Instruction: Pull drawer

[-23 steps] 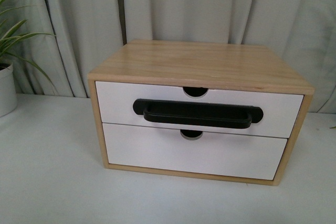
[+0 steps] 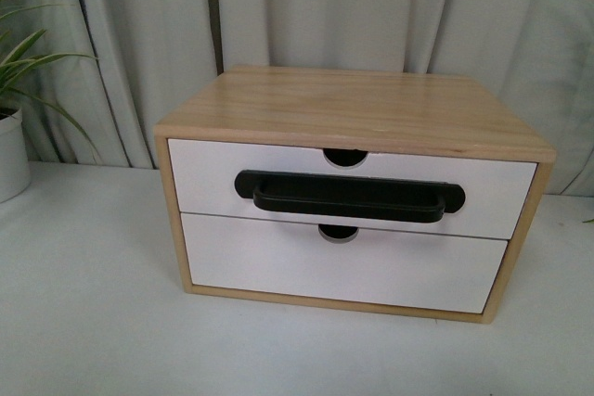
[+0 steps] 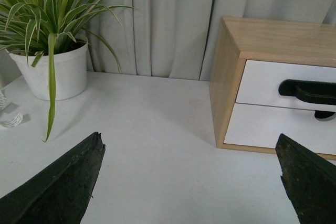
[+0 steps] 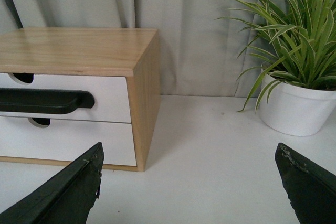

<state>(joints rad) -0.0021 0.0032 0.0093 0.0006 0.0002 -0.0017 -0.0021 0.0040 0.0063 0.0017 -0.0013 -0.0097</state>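
Nearest, the left end effector [image 3: 189, 140] and right end effector [image 4: 190, 148] are held open above the tabletop [image 2: 93, 322], nothing gripped. Farther on, the drawer [image 2: 204, 183] is seated shut in the upper slot of the cabinet [image 2: 362, 108], its handle [image 2: 349, 198] untouched. A plant [image 2: 11, 159] is set at the left. A curtain [image 2: 371, 6] is hung behind.

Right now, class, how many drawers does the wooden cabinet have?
2. The drawer with the black bar handle is on top; the plain drawer sits directly below it.
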